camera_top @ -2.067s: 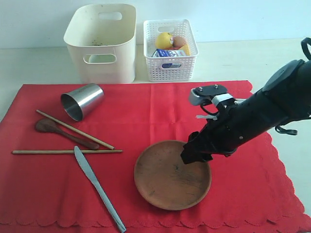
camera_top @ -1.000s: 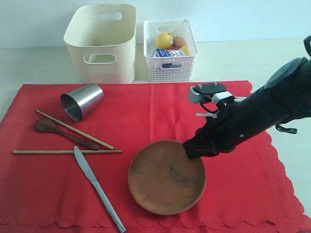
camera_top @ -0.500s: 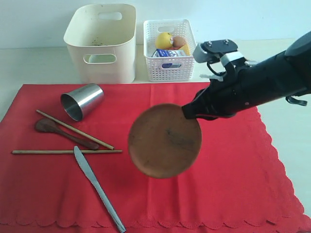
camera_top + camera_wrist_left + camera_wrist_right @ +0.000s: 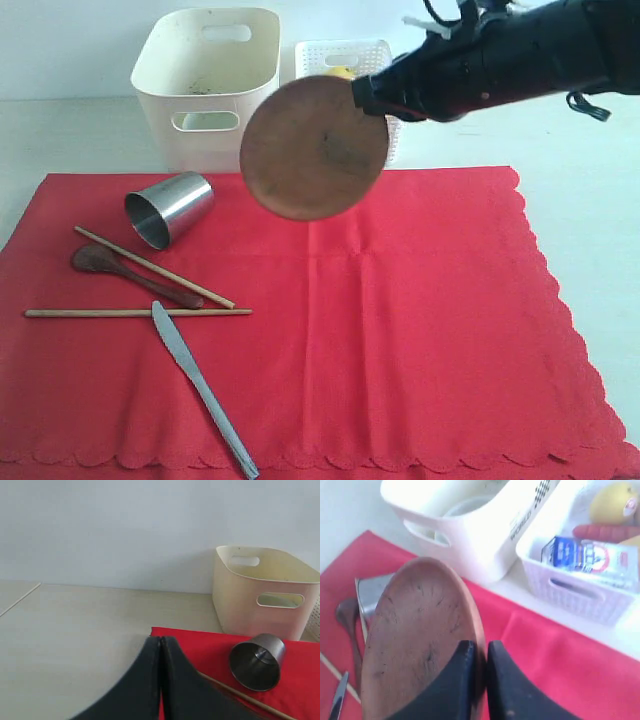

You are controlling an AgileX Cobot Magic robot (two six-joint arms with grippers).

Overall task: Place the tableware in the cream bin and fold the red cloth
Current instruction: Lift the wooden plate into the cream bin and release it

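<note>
1 piece midway: brown plate [image 4: 313, 147] clamped by its rim in the right gripper [image 4: 479, 650], tilted in the air near the cream bin [image 4: 208, 120]; left gripper [image 4: 161, 680] pinched together, empty. Still gotta bin steel cup [image 4: 168, 208], 2 chopsticks [image 4: 150, 267], spoon [image 4: 130, 272], knife [image 4: 200, 385], then fold the flat red cloth [image 4: 420, 330]

Cup [image 4: 170, 207], knife [image 4: 200, 385] on cloth [image 4: 420, 330]; bin [image 4: 160, 135] behind cloth; plate [image 4: 312, 148] aloft
</note>
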